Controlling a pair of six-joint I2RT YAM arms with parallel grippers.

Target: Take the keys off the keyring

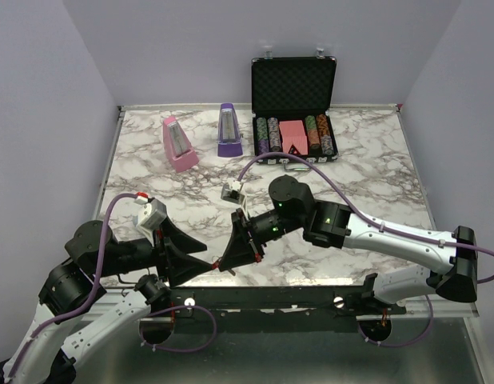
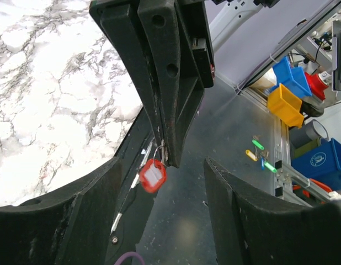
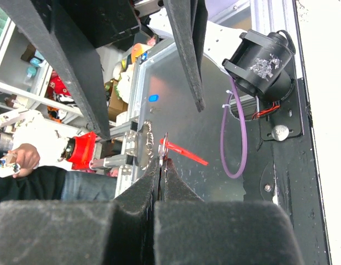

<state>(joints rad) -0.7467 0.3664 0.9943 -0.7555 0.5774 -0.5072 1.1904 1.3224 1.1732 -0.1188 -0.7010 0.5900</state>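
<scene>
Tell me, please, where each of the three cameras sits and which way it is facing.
Top external: above and behind the bases, looking down on the marble table; both arms show, left tool and right tool close together at its near edge.
Left wrist: on the left arm, facing the right tool; own open fingers below.
Right wrist: on the right arm, facing the left tool; own shut fingers below.
Shared: both wrist views show the red keyring in the right tool.
</scene>
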